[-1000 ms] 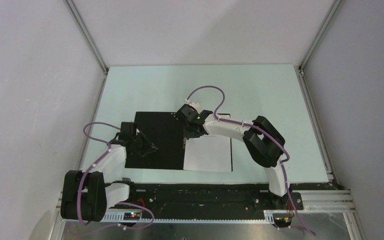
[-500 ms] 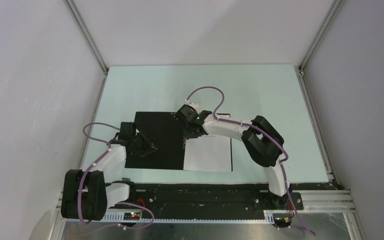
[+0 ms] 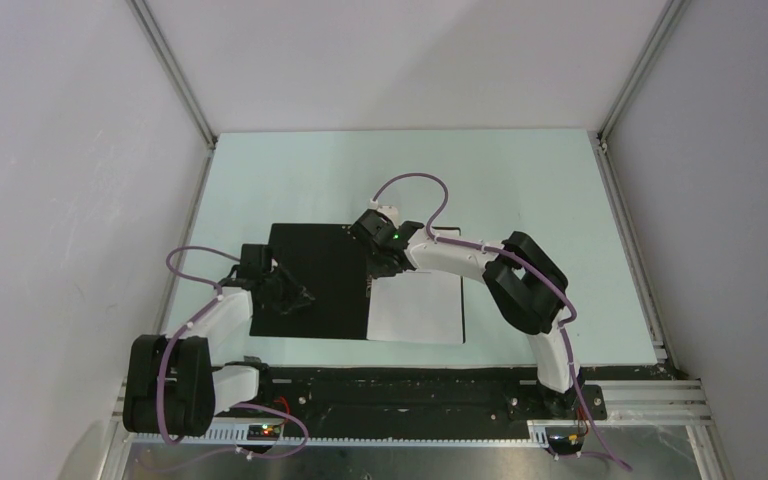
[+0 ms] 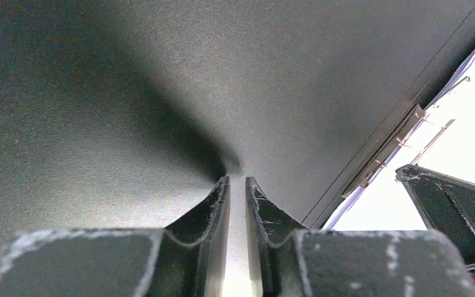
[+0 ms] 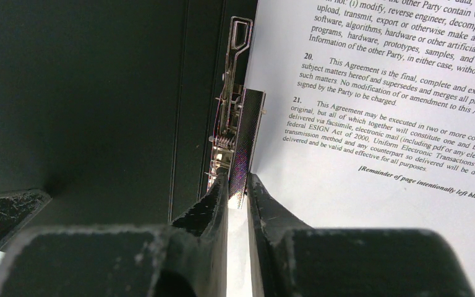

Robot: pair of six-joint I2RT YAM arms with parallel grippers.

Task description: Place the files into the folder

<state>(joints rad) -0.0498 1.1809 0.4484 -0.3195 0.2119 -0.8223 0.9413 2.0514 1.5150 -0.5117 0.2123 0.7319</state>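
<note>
Top external view: the folder [image 3: 320,270] lies open, black inside up, with a sheet [image 3: 420,305] on its right half.
On the left leaf the left gripper [image 4: 237,185] is pressed together, tips against bare black board. At the spine the metal clip [image 5: 229,124] is pinched by the right gripper [image 5: 237,182]. On the sheet, "This Agreement" and "[Remainder of page intentionally left blank]" can be read. Nothing is seen to have shifted since the earlier frames.
</note>
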